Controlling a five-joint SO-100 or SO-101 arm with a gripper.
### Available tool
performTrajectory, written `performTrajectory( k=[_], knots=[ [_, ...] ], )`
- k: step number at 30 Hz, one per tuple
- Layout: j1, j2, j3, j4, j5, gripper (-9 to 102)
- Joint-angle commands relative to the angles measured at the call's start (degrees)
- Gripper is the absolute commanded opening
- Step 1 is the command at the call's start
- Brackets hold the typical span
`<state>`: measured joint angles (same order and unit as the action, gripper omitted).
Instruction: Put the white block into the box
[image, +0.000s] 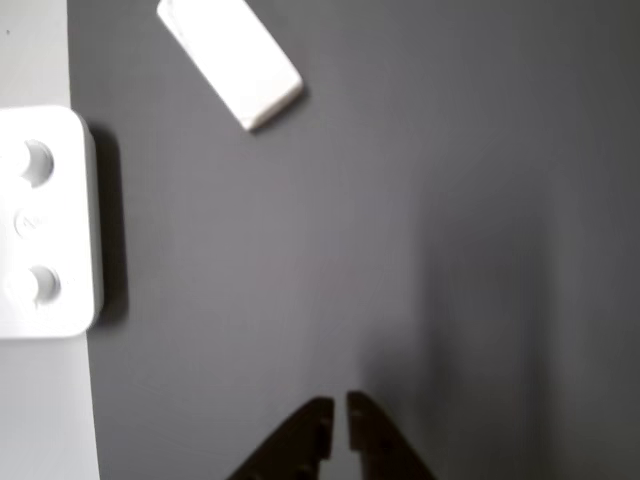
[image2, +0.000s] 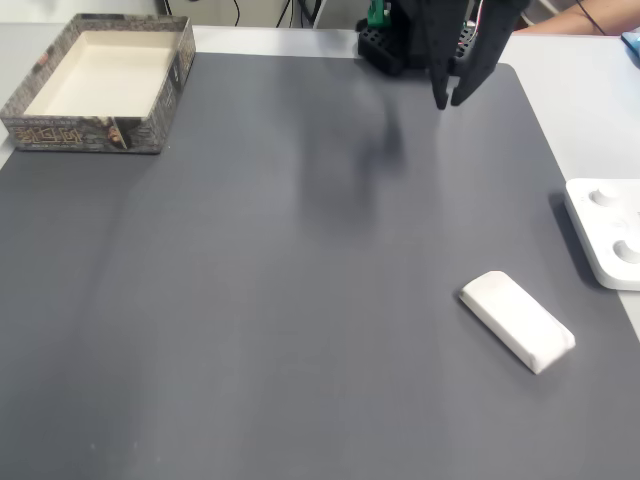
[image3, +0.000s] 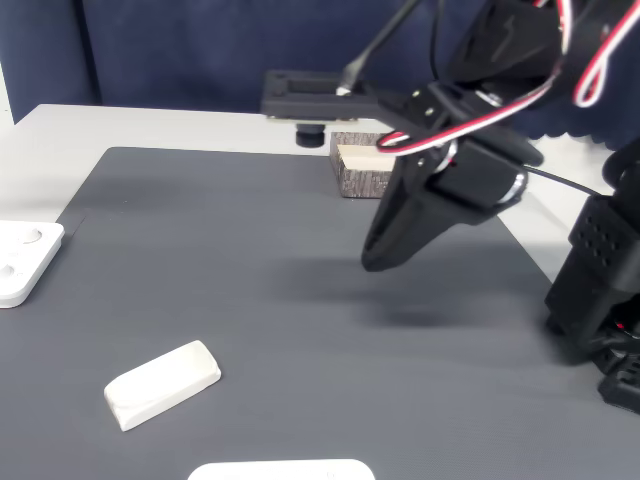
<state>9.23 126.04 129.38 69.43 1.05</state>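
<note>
The white block (image2: 517, 320) lies flat on the dark grey mat, at the right front in a fixed view and at the left front (image3: 163, 383) in another fixed view. In the other view the block (image: 230, 60) is at the top, well ahead of my gripper (image: 338, 404), whose dark fingers are together with only a thin slit and nothing between them. The gripper (image2: 447, 98) hangs above the mat's far edge, well apart from the block. The box (image2: 85, 132) stands open-topped at the far left corner and shows partly behind the arm (image3: 358, 180).
A white rounded device with round buttons (image2: 608, 235) sits at the mat's right edge, close to the block; it shows at the left in the other view (image: 45, 225). The arm's black base (image3: 600, 290) stands at the mat's far side. Another white object (image3: 280, 470) peeks in at the bottom.
</note>
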Motion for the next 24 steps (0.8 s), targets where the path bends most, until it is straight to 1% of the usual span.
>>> performTrajectory(
  k=[1, 9, 18, 24],
  knots=[
    [-1.4, -5.9, -9.3, -0.3, 1.3, -2],
    [-2.5, -16.6, -21.3, 0.3, 1.8, -2],
    [-2.9, -26.9, -30.9, 4.6, -0.1, -2],
    [-4.0, -34.6, -38.1, 4.6, 0.1, -2]
  ],
)
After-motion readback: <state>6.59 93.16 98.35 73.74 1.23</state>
